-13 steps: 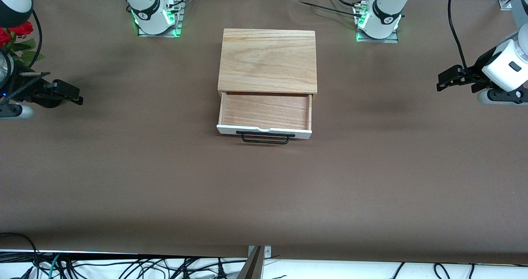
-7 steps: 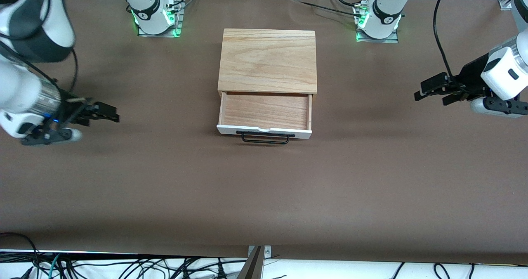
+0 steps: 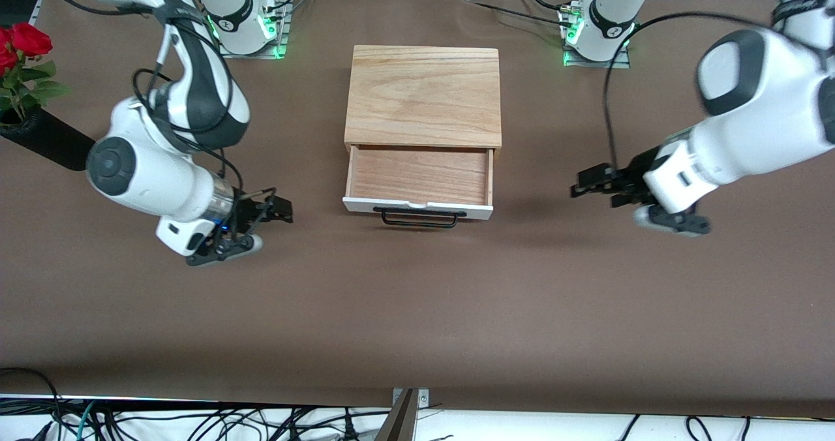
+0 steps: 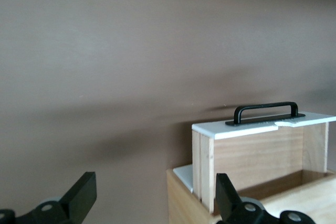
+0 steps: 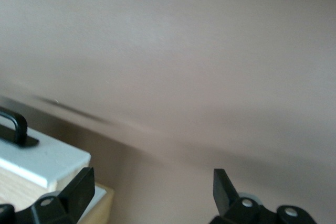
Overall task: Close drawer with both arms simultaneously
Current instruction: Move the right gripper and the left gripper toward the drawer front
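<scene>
The light-wood box [image 3: 424,95] stands mid-table with its drawer [image 3: 419,177] pulled out toward the front camera. The drawer's white front panel [image 3: 417,206] carries a black wire handle [image 3: 419,218]. My left gripper [image 3: 582,190] hovers high over the table beside the drawer front, toward the left arm's end, open and holding nothing. My right gripper [image 3: 282,210] is beside the drawer front toward the right arm's end, also open and holding nothing. The left wrist view shows the open left gripper [image 4: 155,195] facing the drawer's side [image 4: 252,156] and handle [image 4: 265,111]. In the right wrist view, the open right gripper [image 5: 152,190] is by the white panel [image 5: 42,161].
Red roses [image 3: 19,43] in a black holder [image 3: 45,144] stand at the right arm's end of the table. Both arm bases [image 3: 244,23] [image 3: 597,30] are bolted down farther from the front camera than the box. Cables [image 3: 196,425] lie below the table's near edge.
Both arms have swung in from the table's two ends toward the drawer front, and lower in the front view. The drawer has not moved.
</scene>
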Controlling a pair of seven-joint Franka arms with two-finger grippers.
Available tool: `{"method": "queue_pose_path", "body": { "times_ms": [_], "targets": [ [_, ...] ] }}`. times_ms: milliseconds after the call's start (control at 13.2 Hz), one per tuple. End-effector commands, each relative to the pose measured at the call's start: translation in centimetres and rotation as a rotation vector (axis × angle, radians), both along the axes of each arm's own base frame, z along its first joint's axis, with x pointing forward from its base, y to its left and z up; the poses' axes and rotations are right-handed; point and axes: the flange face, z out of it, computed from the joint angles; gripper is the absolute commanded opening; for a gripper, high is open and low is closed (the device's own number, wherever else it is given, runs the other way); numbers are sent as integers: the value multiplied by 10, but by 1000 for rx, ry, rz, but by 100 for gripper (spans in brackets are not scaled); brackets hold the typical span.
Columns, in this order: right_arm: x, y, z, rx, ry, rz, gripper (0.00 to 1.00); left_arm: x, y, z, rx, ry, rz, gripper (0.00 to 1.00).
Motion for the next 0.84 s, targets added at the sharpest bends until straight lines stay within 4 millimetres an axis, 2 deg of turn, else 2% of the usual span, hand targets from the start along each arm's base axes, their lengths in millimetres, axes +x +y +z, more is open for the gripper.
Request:
{"method": "queue_pose_path", "body": {
  "times_ms": [0, 228, 304, 532, 759],
  "targets": [
    [6, 22, -16, 46, -26, -9, 100, 9, -28, -24, -82, 15, 22, 100],
    [0, 62, -37, 63, -41, -34, 100, 15, -64, -61, -141, 21, 49, 100],
    [-4, 74, -41, 64, -37, -53, 100, 18, -76, -82, -153, 24, 65, 100],
    [-9, 88, -50, 64, -28, -42, 100, 16, -122, -123, -147, -34, 76, 100],
    [-17, 101, -54, 66, -13, -19, 100, 14, -134, -140, -137, -42, 74, 100]
  ]
}}
